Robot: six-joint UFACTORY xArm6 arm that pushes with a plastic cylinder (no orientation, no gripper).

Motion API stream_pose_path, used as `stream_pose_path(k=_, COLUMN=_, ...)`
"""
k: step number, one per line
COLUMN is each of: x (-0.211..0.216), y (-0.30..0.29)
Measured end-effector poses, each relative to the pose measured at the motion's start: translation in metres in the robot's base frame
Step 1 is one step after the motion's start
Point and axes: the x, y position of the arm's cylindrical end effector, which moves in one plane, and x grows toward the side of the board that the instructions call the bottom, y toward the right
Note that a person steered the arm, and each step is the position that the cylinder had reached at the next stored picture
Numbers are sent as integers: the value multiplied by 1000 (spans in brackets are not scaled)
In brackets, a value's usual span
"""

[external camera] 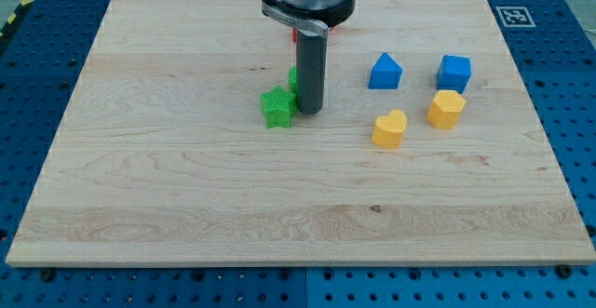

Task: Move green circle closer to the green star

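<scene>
The green star point(277, 106) lies near the board's middle, a little toward the view's top. My tip point(309, 112) rests on the board just to the star's right, close to it. The green circle point(292, 77) shows only as a sliver behind the rod, above and right of the star. A red block point(297, 34) is mostly hidden behind the arm at the view's top.
A blue triangular block point(385, 71) and a blue cube point(454, 73) sit to the right. A yellow heart point(389, 128) and a yellow hexagon point(446, 109) lie below them. The wooden board point(186, 206) lies on a blue perforated table.
</scene>
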Motion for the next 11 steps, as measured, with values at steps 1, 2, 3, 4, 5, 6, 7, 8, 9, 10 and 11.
stream_pose_path(k=1, x=0, y=39)
stream_pose_path(k=2, x=-8, y=60)
stream_pose_path(k=3, x=-29, y=46)
stream_pose_path(k=4, x=-37, y=10)
stream_pose_path(k=5, x=-49, y=-16)
stream_pose_path(k=6, x=-63, y=-32)
stream_pose_path(k=7, x=-86, y=-58)
stream_pose_path(k=8, x=-88, y=-99)
stream_pose_path(k=9, x=-84, y=-101)
stream_pose_path(k=10, x=-75, y=-87)
stream_pose_path(k=11, x=-53, y=-61)
